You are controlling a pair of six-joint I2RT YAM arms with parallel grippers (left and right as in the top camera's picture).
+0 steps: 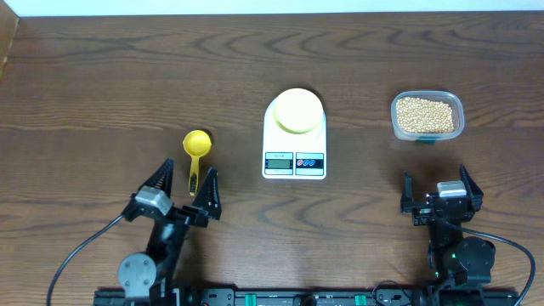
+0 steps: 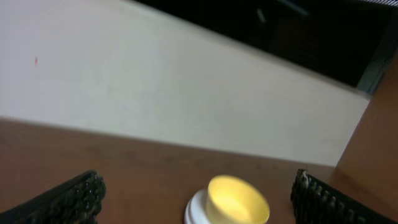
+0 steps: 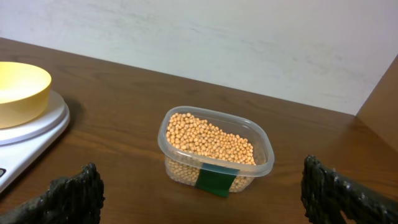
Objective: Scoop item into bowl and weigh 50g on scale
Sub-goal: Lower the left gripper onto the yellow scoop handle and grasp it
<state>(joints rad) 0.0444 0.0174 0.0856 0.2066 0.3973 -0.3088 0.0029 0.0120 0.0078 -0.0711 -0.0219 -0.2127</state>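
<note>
Flanking one scale (image 1: 294, 161) bearing one bowl (image 1: 297, 110): one scoop (image 1: 196, 149), one tub (image 1: 394, 117)

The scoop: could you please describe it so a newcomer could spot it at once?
Start at the white scale mid-table. To its left lies the scoop, on the wood. It is bright yellow with a handle, unlike the paler, handleless bowl on the scale.

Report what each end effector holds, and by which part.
Nothing is held. The left end effector stands open near the yellow scoop, not closed on it; the right end effector stands open and empty.
</note>
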